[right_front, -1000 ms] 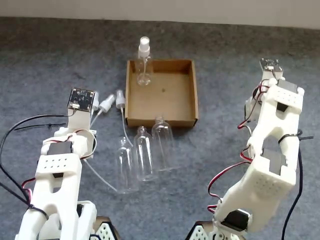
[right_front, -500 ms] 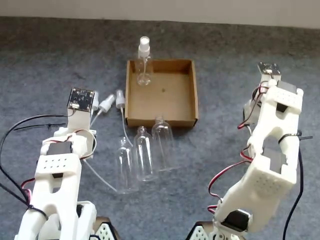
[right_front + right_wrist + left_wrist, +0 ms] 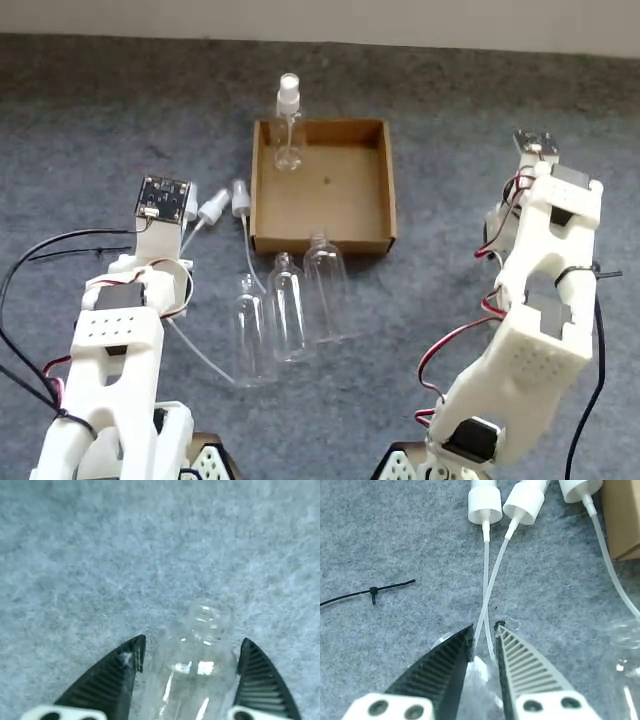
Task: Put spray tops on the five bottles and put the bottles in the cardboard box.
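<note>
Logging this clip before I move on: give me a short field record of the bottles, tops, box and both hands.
box: one capped bottle standing inside
front of box: three uncapped bottles lying side by side
loose tops: three, beside the box
left hand: mostly closed, tips either side of two tubes
right hand: open, fourth uncapped bottle between its fingers

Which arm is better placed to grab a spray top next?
Left. Its jaws sit over the thin tubes of two loose spray tops, beside the cardboard box. The right arm's jaws are open around an uncapped bottle on the box's other side.
</note>
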